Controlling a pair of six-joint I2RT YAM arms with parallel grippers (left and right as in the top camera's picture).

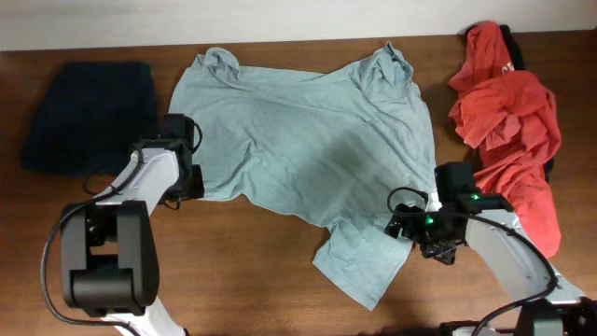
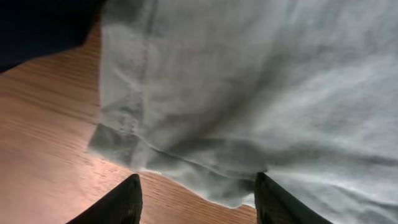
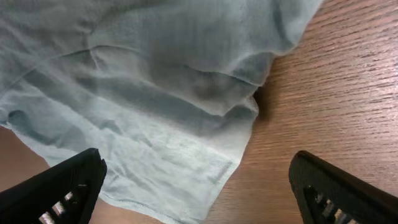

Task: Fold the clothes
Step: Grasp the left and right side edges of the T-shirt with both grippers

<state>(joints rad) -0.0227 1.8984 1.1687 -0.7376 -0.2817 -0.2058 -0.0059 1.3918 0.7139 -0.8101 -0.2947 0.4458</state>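
Seen from above, a wooden table (image 1: 252,271) holds three pieces of clothing. A pale blue-grey T-shirt (image 1: 308,140) lies spread and rumpled across the middle, one part of it trailing down toward the near edge. A dark navy garment (image 1: 89,112) sits in a neat dark block at the far left, apart from the T-shirt. An orange-red shirt (image 1: 508,121) lies crumpled in a heap at the far right, just beside the T-shirt's right side. The left gripper (image 2: 198,200) is at the T-shirt's left edge. In its wrist view the two dark fingers stand partly apart with bare wood between them, and the stitched hem of the T-shirt dips into the gap. Nothing is pinched, though whether the right-hand finger brushes the cloth is hard to tell. The right gripper (image 3: 199,186) is at the T-shirt's lower right corner. Its fingers are spread wide — one over pale cloth, the other over bare wood — and it has hold of nothing.
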